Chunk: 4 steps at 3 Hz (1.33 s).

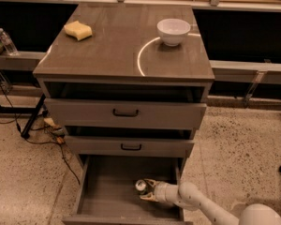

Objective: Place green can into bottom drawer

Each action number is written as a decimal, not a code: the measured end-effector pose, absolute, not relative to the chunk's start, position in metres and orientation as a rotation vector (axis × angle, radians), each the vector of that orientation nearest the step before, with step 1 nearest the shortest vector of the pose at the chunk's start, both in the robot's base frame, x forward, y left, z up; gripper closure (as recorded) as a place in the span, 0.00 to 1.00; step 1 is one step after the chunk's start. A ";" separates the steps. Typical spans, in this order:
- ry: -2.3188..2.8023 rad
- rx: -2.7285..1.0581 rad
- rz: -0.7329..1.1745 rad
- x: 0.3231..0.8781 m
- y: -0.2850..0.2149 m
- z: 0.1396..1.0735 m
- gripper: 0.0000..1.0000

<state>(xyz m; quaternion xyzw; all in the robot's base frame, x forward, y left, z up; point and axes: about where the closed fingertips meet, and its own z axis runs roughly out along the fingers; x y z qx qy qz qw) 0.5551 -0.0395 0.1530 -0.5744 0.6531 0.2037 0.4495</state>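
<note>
Toward the right front of the open bottom drawer (107, 189), the gripper (146, 191) reaches in from the right, its jaws opening to release the green can (140, 185), which stands near upright at their leftward tips, close over the drawer floor.

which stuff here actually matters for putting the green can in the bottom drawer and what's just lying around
Job:
green can, already inside the open bottom drawer
gripper, down in that drawer right at the can

Lying about:
yellow sponge and white bowl, both on the cabinet top
water bottle, far left
</note>
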 end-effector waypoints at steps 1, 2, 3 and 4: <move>1.616 -1.426 0.516 0.557 -0.031 0.147 0.11; 1.629 -1.419 0.514 0.556 -0.035 0.144 0.00; 1.653 -1.400 0.481 0.553 -0.054 0.150 0.00; 1.679 -1.339 0.358 0.552 -0.116 0.197 0.00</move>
